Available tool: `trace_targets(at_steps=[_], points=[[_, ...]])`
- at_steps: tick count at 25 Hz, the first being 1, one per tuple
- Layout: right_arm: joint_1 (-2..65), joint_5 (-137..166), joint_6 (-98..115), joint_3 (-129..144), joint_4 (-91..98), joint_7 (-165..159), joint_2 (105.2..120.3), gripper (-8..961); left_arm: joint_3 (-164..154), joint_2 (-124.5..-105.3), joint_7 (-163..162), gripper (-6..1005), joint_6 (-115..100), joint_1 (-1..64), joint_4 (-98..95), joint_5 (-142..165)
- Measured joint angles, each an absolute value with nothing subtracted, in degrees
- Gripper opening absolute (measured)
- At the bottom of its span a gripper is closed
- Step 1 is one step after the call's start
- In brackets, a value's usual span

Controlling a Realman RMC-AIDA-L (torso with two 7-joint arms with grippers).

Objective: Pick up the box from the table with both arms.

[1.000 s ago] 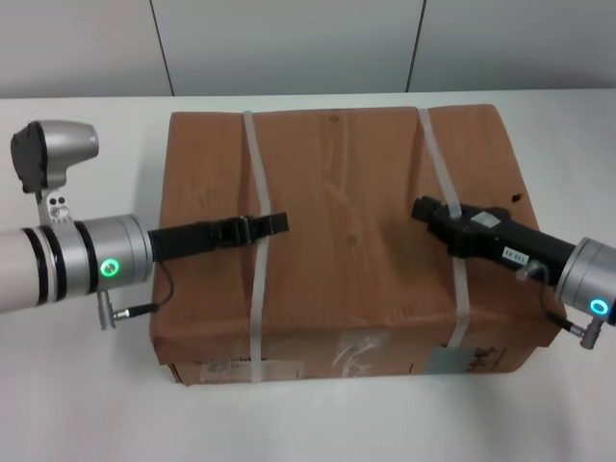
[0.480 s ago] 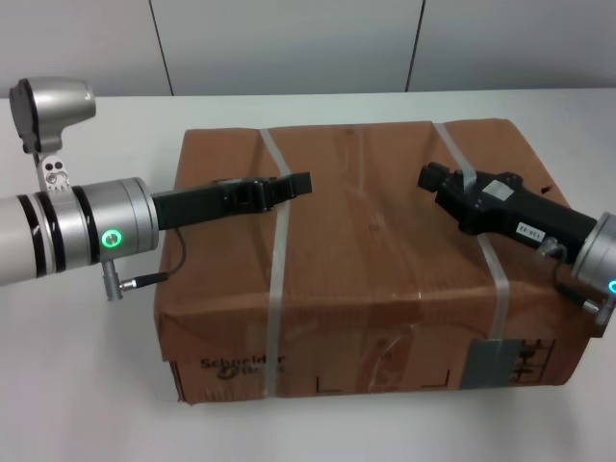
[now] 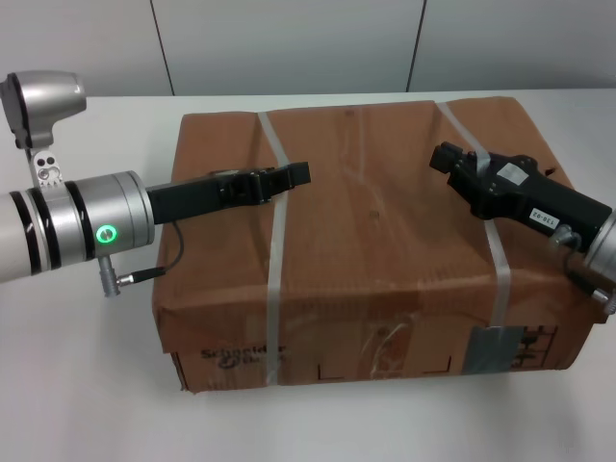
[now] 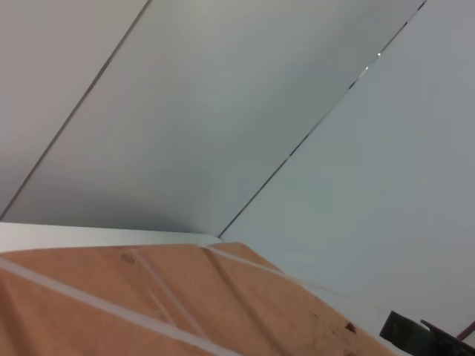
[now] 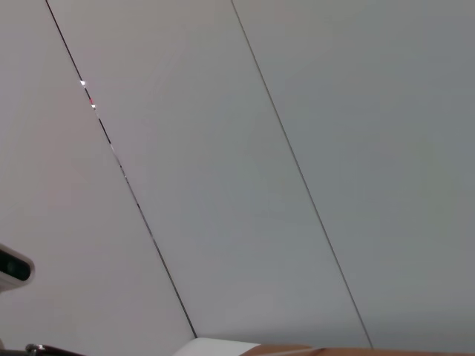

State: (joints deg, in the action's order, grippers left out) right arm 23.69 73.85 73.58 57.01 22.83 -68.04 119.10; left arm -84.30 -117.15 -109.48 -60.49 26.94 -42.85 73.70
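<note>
The large brown cardboard box (image 3: pixel 375 241) with two pale grey straps (image 3: pixel 274 250) fills the middle of the head view, with a grey sticker (image 3: pixel 496 348) and black print (image 3: pixel 231 356) on its near side. My left gripper (image 3: pixel 300 175) reaches in from the left over the box's top near the left strap, its black fingers together. My right gripper (image 3: pixel 445 158) reaches in from the right over the top by the right strap. The box top also shows in the left wrist view (image 4: pixel 148 311), with the right gripper (image 4: pixel 423 337) beyond it.
The white table (image 3: pixel 77 385) extends around the box on all sides. A grey panelled wall (image 3: pixel 289 43) stands behind the table and fills both wrist views (image 5: pixel 260 148). A cable (image 3: pixel 159 269) hangs by the left wrist.
The box looks larger and nearer, and more of its near side with the print and sticker shows. Both arms have moved up and back with it.
</note>
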Motion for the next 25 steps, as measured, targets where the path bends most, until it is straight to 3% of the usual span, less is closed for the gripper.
trace_targets(at_steps=[25], points=[[23.73, 73.65, 73.65, 57.2, 23.14, -67.67, 119.09, 83, -84.29, -117.15, -109.25, 96, -60.4, 26.96, -42.9, 73.12]])
